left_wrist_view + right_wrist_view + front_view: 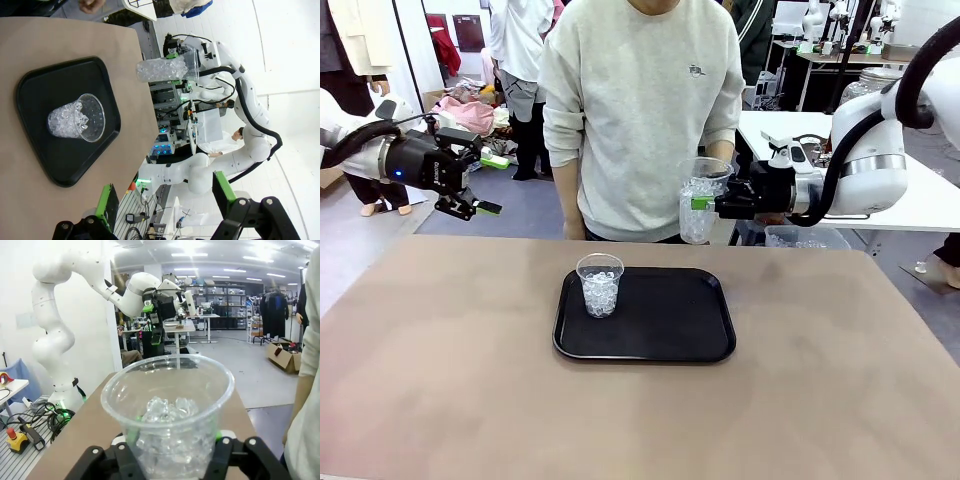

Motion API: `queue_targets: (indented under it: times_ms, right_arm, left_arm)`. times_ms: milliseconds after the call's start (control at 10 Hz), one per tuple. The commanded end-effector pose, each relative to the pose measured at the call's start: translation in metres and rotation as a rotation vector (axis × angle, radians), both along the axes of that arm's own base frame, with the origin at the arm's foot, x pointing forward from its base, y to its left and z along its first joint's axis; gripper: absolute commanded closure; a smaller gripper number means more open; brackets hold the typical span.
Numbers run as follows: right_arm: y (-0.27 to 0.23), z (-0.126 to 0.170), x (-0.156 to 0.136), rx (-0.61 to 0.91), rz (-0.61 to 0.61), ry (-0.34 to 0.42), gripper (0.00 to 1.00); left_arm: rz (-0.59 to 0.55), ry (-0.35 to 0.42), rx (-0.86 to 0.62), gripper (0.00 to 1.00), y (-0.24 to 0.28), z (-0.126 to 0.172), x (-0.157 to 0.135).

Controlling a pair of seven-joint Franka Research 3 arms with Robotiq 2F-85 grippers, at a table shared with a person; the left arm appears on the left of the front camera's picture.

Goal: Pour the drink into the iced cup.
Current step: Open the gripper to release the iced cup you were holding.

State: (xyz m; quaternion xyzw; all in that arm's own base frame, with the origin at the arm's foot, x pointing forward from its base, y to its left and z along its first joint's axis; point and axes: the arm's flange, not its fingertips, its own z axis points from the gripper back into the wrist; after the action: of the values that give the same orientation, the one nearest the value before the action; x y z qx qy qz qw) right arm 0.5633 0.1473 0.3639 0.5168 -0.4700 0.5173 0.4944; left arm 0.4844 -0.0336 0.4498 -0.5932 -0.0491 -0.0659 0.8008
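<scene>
A plain brown table [440,380] fills the lower part of the front view, with a black tray [670,320] near its middle, nearer the far edge than the near one and well apart from every side. A tray cup [600,287], clear and holding ice, stands upright on the tray's left part. The table on the left, on the right and along the near edge lies open. The right pincer [708,203] comes in from the right and is closed on a held cup [695,225], also clear and iced, upright in the air by the far edge, up and right of the tray. A person [640,110] stands at that edge, one arm hanging down behind the held cup. The left pincer [485,185] hangs at the upper left, off the table's far left corner, its jaws wide apart with nothing between them. Behind the right arm is a white table [920,200]; beyond lie grey floor [510,205] and a workshop room with shelves [220,295].
</scene>
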Motion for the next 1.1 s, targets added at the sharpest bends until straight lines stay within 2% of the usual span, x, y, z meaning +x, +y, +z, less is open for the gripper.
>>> queue_targets:
  times_ms: [0, 1000]
  right_arm:
    - [0.0005, 0.0016, -0.0021, 0.0, 0.001, -0.009, 0.4]
    - [0.0005, 0.0016, -0.0021, 0.0, 0.001, -0.009, 0.4]
  left_arm:
    - [0.007, 0.005, 0.001, 0.0, -0.0005, 0.0019, -0.0007]
    - [0.007, 0.005, 0.001, 0.0, -0.0005, 0.0019, -0.0007]
